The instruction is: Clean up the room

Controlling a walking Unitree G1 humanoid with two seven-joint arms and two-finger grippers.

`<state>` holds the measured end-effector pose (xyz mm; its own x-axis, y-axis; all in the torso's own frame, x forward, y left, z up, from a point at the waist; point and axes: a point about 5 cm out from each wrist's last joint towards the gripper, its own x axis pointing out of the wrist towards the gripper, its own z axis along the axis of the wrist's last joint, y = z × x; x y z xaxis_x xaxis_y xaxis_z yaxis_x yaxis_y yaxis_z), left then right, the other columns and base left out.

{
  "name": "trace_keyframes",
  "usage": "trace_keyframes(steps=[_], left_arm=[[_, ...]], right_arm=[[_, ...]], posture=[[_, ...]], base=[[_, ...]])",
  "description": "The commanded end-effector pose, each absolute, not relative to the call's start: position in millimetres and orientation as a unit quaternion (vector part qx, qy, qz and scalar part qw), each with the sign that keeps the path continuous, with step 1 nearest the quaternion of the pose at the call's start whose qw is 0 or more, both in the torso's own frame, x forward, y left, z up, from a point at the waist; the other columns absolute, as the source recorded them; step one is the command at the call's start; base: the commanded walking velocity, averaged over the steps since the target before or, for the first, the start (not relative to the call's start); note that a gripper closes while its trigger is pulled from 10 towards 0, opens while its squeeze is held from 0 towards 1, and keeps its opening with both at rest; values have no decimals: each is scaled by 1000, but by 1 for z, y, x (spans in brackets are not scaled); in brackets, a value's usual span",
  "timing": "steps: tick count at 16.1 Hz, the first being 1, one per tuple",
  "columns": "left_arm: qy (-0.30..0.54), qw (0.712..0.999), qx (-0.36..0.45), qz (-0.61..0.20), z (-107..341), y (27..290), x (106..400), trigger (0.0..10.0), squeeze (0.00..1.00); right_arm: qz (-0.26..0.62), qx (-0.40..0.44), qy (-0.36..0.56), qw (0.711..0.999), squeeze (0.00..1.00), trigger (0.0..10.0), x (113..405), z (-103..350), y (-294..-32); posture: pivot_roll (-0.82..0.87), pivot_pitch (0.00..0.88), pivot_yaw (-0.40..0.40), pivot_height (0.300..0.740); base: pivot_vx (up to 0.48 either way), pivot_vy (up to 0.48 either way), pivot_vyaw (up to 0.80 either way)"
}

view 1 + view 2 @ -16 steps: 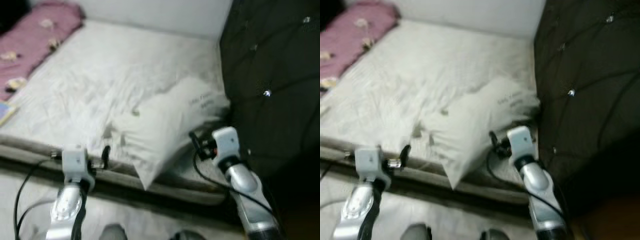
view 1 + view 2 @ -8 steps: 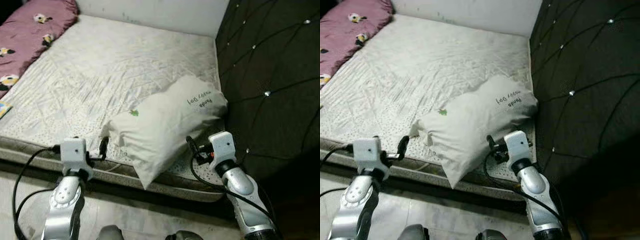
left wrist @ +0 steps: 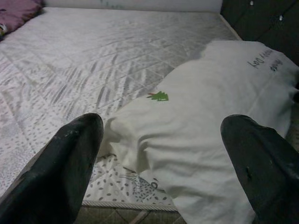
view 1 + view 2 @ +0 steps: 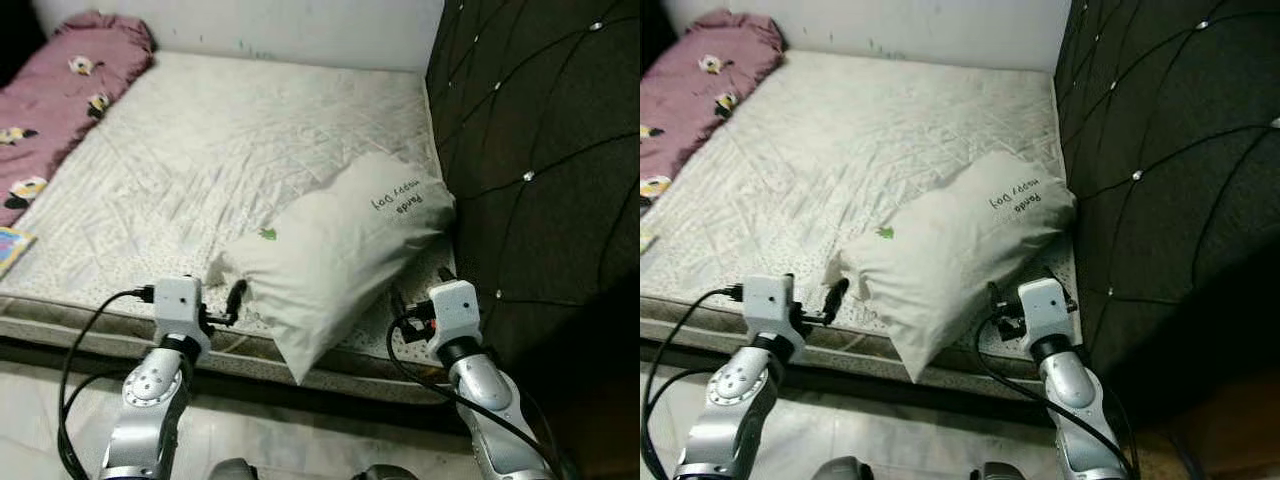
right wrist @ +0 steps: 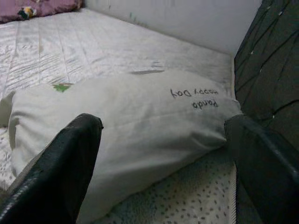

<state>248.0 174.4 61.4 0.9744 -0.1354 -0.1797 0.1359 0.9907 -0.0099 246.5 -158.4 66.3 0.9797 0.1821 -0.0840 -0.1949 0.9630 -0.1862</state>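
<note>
White pillow [image 4: 340, 258] on mattress [image 4: 200, 150], lettering upside down, both grippers' fingers [image 3: 60, 172] [image 5: 56, 172] spread wide.

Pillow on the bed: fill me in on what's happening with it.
The robot faces the bed, both arms raised toward the white pillow lying at the mattress edge beside the dark headboard. The left end effector and right end effector are open on either side of it, neither holding it.

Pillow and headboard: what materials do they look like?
Pillow: soft woven fabric, probably cotton, matte off-white; it creases, sags over the mattress edge and carries printed lettering. Headboard: dark padded upholstery, possibly faux leather or velvet; diamond tufting with shiny studs, finish hard to tell in this light.
</note>
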Motion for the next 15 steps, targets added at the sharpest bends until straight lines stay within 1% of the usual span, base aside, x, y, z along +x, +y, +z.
trace_keyframes(steps=[1,3,5,8,11,13,15], left_arm=[[92,994,9,-62,61,179,249,10000,0],[93,994,13,-54,60,184,248,10000,0],[96,994,17,-39,60,192,244,10000,0],[96,995,21,-34,61,200,246,10000,0],[83,995,32,-42,69,201,259,10000,0],[67,997,36,-33,76,204,266,10000,0],[53,998,38,-8,82,215,273,10000,0]], right_arm=[[86,-97,21,991,0,10000,249,72,-162],[86,-98,23,991,0,10000,250,71,-164],[88,-99,22,991,0,10000,253,73,-167],[70,-95,14,993,0,10000,260,79,-172],[65,-88,2,994,0,10000,269,86,-171],[75,-85,-5,994,0,10000,278,90,-167],[89,-82,-18,993,0,10000,289,97,-162]], posture=[[-66,0,23,740],[-53,0,12,740],[-34,15,6,740],[-37,31,18,740],[-16,22,21,740],[6,18,-2,740],[32,1,-21,740]], base=[[0,0,0],[0,0,0],[0,0,-800],[0,0,0],[0,0,0],[0,0,0],[0,0,0]])
